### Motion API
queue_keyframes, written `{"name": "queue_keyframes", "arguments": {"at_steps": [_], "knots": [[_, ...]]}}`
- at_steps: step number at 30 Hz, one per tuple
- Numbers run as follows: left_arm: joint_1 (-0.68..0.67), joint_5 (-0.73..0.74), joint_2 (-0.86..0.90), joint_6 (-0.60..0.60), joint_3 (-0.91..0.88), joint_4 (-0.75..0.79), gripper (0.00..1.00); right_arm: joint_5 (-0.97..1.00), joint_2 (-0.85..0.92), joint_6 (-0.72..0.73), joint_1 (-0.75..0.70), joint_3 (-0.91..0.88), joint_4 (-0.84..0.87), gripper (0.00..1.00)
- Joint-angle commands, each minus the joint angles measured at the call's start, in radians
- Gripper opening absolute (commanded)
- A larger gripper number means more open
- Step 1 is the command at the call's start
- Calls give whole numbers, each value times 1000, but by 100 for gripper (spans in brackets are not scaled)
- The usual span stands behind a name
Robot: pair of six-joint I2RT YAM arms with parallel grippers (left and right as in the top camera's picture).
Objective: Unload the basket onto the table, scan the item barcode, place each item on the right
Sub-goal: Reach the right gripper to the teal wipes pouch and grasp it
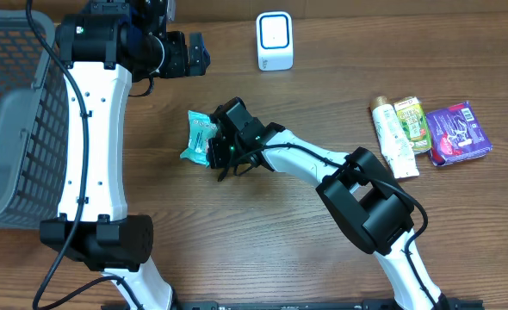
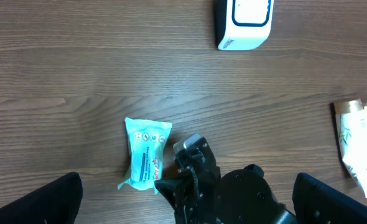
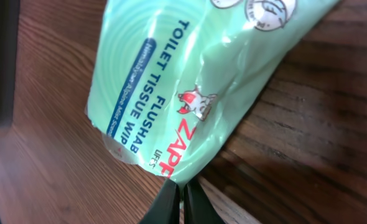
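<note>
- Wipes packet (image 1: 200,138), teal film, lies on the tabletop (image 1: 323,103) left of centre. It is in front of the white scanner (image 1: 275,40) and well apart from it.
- Right gripper (image 1: 213,155) sits at the packet's near right edge. In the right wrist view its jaws are pressed together with no gap, and the film edge appears to be pinched between them. The contact itself sits at the frame's bottom edge, so we hedge on how much film is caught.
- The same view is filled by the packet's printed face, with "TOILET TISSUE" and "FLUSHAB…" legible. The lettering runs out of sight round the packet's edge and the underside is hidden.
- Left gripper (image 1: 201,53) hovers above the far side of the tabletop, jaws spread wide and holding nothing. In the left wrist view only the two dark finger tips show, in the bottom corners.
- In that view the scanner is cut off at the top.
- Grey basket (image 1: 13,129) is cropped at the left edge.
- White tube (image 1: 394,138), green pack (image 1: 411,120) and purple pack (image 1: 459,132) lie together far right, their labels too small to read.
</note>
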Motion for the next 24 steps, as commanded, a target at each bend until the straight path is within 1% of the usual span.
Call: {"name": "queue_keyframes", "arguments": {"at_steps": [1,4,10,11,12,13,14,15,16,18,20,24], "knots": [[-6,5,-3,14,12,1,99,22,1,55,-5,3,-31,4],[-6,5,-3,14,12,1,100,28,-35,55,-29,7,-61,4],[-6,5,-3,14,12,1,100,29,-57,51,-48,7,-46,5],[-6,5,-3,14,12,1,100,33,-57,50,-48,7,-46,11],[-6,5,-3,15,12,1,99,40,-57,50,-45,7,-46,20],[-6,5,-3,14,12,1,99,51,-57,50,-44,7,-45,31],[-6,5,-3,15,12,1,100,68,-57,47,-42,7,-39,45],[-6,5,-3,14,12,1,100,77,-57,47,-41,7,-37,53],[-6,5,-3,15,12,1,100,94,-56,47,-41,7,-30,59],[-6,5,-3,15,12,1,100,119,-51,32,-40,7,-2,66],[-6,5,-3,15,12,1,100,121,-51,-24,-40,7,32,66],[-6,5,-3,14,12,1,99,156,-43,-55,-39,7,91,66]]}}
